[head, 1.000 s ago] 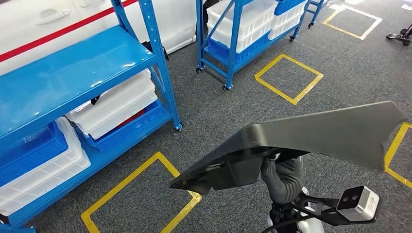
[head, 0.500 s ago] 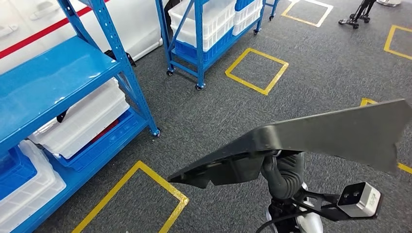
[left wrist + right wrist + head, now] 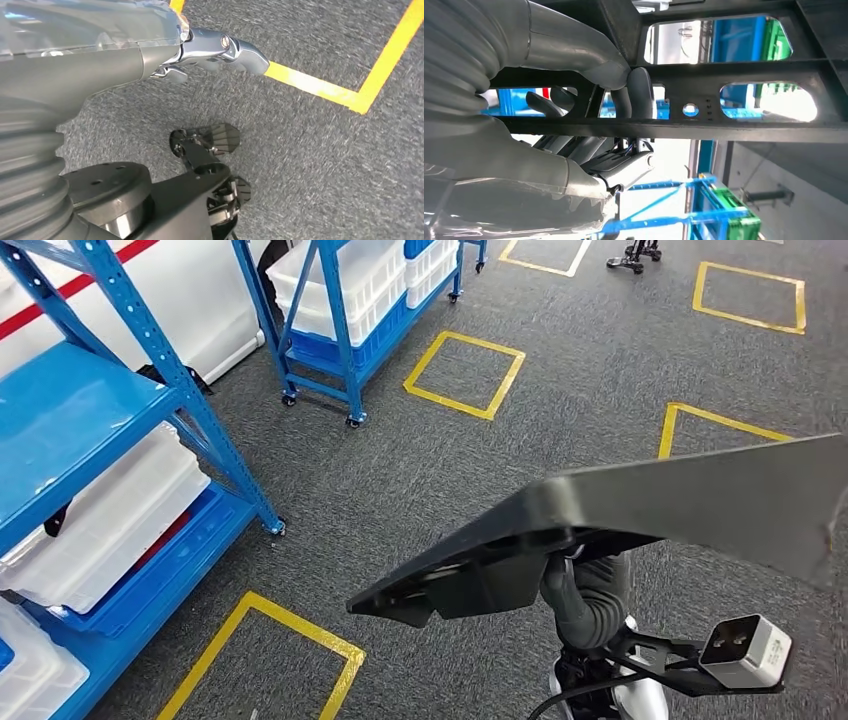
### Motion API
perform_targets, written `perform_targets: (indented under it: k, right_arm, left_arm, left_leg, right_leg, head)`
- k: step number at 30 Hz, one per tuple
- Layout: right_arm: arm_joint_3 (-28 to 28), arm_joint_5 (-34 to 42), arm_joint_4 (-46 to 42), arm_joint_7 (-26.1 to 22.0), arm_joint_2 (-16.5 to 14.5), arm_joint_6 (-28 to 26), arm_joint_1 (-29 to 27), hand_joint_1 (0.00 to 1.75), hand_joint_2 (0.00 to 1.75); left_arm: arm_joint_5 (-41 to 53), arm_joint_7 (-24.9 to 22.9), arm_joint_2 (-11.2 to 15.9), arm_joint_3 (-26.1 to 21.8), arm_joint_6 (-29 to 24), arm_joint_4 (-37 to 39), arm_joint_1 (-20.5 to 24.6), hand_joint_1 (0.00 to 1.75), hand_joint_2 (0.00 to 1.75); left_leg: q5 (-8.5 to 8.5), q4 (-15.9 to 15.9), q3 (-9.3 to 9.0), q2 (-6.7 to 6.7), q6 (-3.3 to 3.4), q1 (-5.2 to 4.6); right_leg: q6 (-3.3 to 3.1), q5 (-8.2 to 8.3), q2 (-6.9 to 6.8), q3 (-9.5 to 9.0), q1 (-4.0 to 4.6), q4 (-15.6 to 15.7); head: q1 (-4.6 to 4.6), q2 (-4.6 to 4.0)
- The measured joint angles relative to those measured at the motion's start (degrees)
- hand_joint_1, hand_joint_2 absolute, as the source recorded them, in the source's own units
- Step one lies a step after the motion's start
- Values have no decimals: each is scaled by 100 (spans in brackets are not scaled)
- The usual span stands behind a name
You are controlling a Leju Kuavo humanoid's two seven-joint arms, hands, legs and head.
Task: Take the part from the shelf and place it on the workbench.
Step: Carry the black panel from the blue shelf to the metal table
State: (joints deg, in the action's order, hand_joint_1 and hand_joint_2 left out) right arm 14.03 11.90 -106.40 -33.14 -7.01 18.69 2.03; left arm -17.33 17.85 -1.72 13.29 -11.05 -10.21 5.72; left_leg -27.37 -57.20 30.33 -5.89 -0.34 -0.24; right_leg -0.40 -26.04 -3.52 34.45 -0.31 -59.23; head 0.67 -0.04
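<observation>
Right hand [image 3: 589,100]: clenched from beneath around a bar of the large flat black plastic part [image 3: 690,505], which is held up over grey carpet, right of the blue metal shelf [image 3: 90,430].
Left hand [image 3: 220,47]: hung over the carpet, nothing grasped; fingers open.

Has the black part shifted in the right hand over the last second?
No. The black part sits the same over the right hand and wrist camera; shelves slide because the robot turns.
</observation>
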Motion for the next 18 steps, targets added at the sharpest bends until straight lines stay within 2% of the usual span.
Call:
perform_targets:
  k: [1,2,3,5,7,8,9,10,11,12,13,14,15,16,17,18]
  right_arm:
    - [0,0,-10,-1,-2,1,-1,175,175]
    - [-1,0,-21,-2,-5,1,-3,175,175]
    - [-1,0,-31,-3,-11,2,0,175,175]
    - [-2,1,-44,-4,-33,4,5,175,175]
    - [-2,4,-38,-5,-48,7,7,175,175]
    - [-2,9,-32,-8,-49,6,7,175,175]
    - [-2,16,-24,-11,-50,6,6,175,175]
    - [-2,23,-15,-16,-54,6,7,175,175]
    - [-2,29,-9,-20,-61,6,8,175,175]
    - [-2,33,-2,-24,-69,6,10,175,175]
    - [-2,35,4,-26,-79,7,14,175,175]
    - [-3,38,10,-28,-86,7,17,175,175]
    - [-4,41,19,-30,-89,6,18,175,175]
    - [-9,44,27,-31,-91,3,15,175,175]
    - [-20,43,36,-32,-90,-2,7,175,175]
    - [-33,37,43,-34,-90,-9,3,175,175]
  left_arm:
    - [1,1,2,0,0,-1,7,0,175]
    - [2,1,5,0,0,-2,16,0,175]
    - [3,3,8,0,1,-3,25,0,175]
    - [4,5,16,0,0,-4,28,0,175]
    - [3,-10,17,0,-2,-4,3,0,175]
    - [2,-22,18,0,-4,-4,-13,0,175]
    - [1,-37,19,0,-7,-4,-28,0,175]
    - [-1,-50,22,0,-13,-4,-38,0,175]
    - [0,-62,29,0,-20,-4,-46,0,175]
    - [1,-78,37,-1,-32,-4,-56,0,175]
    - [1,-93,43,-2,-45,-3,-66,0,175]
    - [3,-109,49,-3,-58,-3,-74,0,175]
    - [6,-126,51,-4,-69,-2,-80,0,175]
    - [10,-140,51,-4,-75,-2,-81,0,175]
    - [17,-158,50,-4,-77,-2,-80,0,175]
    - [27,-176,49,-4,-76,-2,-82,0,175]
  left_leg:
    - [-10,3,-12,-45,-28,3]
    - [-51,-26,-10,-4,-62,13]
    - [-145,-135,26,105,-90,26]
    - [-499,-711,269,416,-134,54]
    - [-825,-1488,629,537,-147,60]
    - [-850,-1686,729,548,-148,61]
    - [-756,-1656,725,556,-144,64]
    - [-560,-1387,609,585,-137,72]
    - [-329,-973,427,670,-127,87]
    - [-161,-568,250,810,-116,102]
    - [-57,-270,125,930,-103,113]
    - [-26,-112,66,1018,-85,113]
    - [-39,-77,56,1035,-63,103]
    - [-21,-63,56,975,-28,98]
    - [4,-39,50,904,17,100]
    - [31,-12,42,831,67,104]
  right_leg:
    - [-26,9,73,7,-4,5]
    - [-55,25,132,10,-19,22]
    - [-87,43,189,12,-37,39]
    - [-140,72,300,23,-58,60]
    - [-161,87,439,45,-48,56]
    - [-164,93,516,51,-44,52]
    - [-162,97,596,52,-42,48]
    - [-156,101,674,49,-43,41]
    - [-147,103,748,47,-45,33]
    - [-126,107,817,55,-40,20]
    - [-95,117,882,72,-41,11]
    - [-59,131,939,97,-46,6]
    - [-15,153,997,122,-54,10]
    - [30,178,1059,143,-63,23]
    - [59,177,1034,162,-65,11]
    - [84,122,926,204,-55,-62]
  head:
    - [1,0]
    - [1,0]
    - [3,0]
    - [5,0]
    - [6,0]
    - [5,0]
    - [5,0]
    - [5,0]
    - [5,0]
    - [4,0]
    - [3,0]
    - [2,0]
    - [2,0]
    - [1,0]
    - [1,0]
    - [-8,0]
